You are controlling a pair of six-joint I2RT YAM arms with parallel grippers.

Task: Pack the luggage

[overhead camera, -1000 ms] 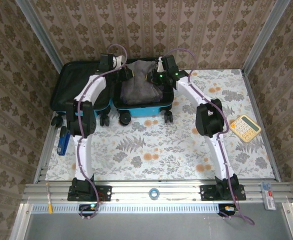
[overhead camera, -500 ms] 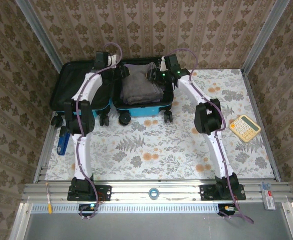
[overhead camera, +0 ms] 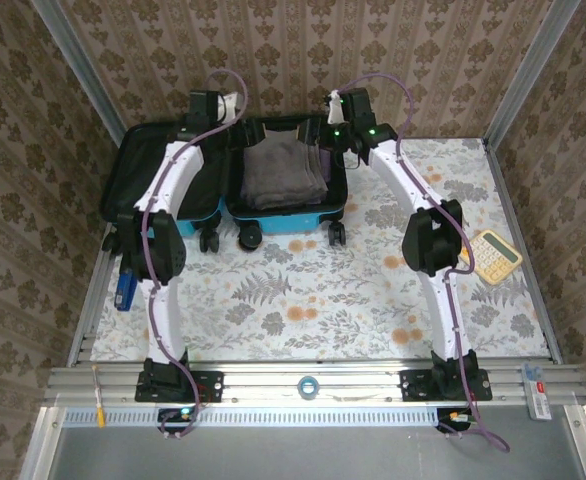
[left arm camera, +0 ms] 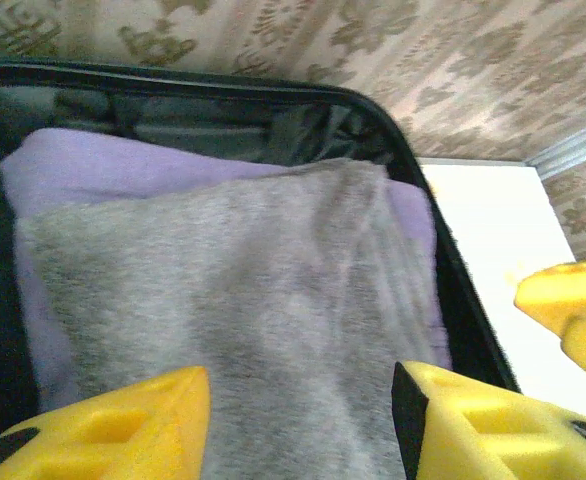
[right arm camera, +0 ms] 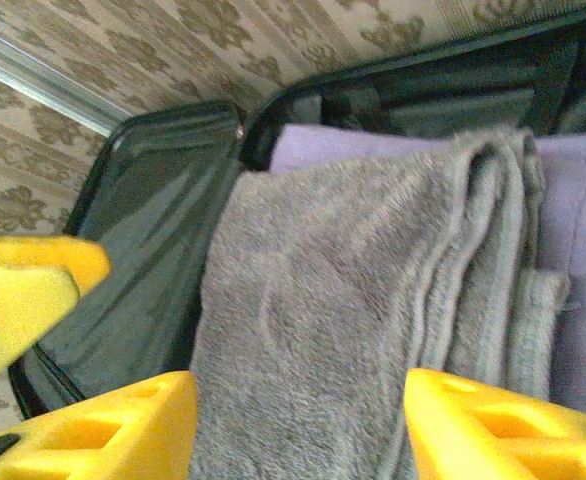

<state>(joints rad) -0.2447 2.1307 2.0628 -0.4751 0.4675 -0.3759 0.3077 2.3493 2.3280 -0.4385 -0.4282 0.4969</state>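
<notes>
Nearest, both arms rose from their bases at the near edge of the counter [overhead camera: 303, 300]. They reached far forward in long arcs, elbows bowed outward and wrists bent down over the far side. A calculator [overhead camera: 490, 255] lay on the counter's right, well apart from the work. A blue item [overhead camera: 125, 283] I could not identify lay at the left edge.

Beyond them the luggage [overhead camera: 293, 217] lay open at the counter's far edge, close to the wall, with its lid half to the left and its wheels toward the arms. In its right half a folded grey towel [overhead camera: 281, 170] sat on a purple cloth [left arm camera: 93, 160].

The left pincer [left arm camera: 301, 382] hung over the towel's left side, released, with nothing between its jaws. The right pincer [right arm camera: 301, 385] hung over the right side, likewise released and empty. They faced each other across the towel.

As I judged the risks, if the pile sat above the rim, the lid could jam on it or pinch cloth in the seam. With the wrists so near each other, a careless pull-back could knock the pincers together or snag the towel and drag it out. At such reach, a push on the lid might slide the luggage instead.
</notes>
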